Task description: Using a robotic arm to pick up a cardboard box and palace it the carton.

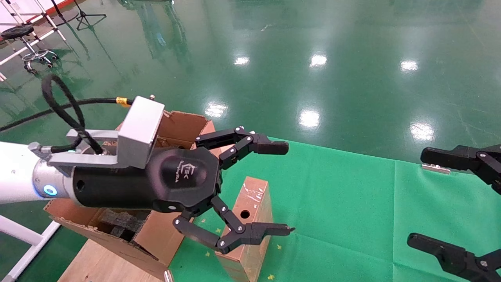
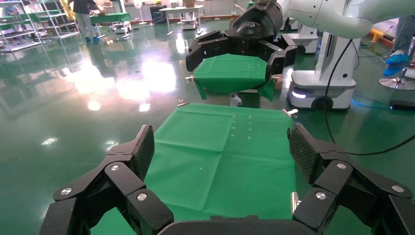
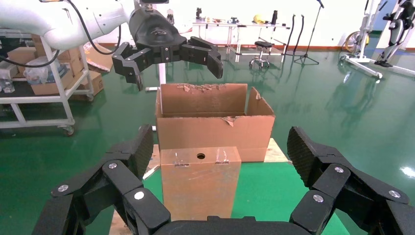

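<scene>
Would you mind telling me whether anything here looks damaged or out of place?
The carton has torn, ragged flap edges along its top rim. The cardboard box stands upright and intact on the green cloth beside it.

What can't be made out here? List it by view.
1. Head view: most of the carton interior, covered by the left gripper; only some black foam shows.
2. Head view: the cardboard box bottom, cut off by the lower edge.
3. Head view: the right gripper wrist, cut off by the right edge.
4. Right wrist view: carton interior, behind its front wall.
5. Left wrist view: neither box nor carton appears.
</scene>
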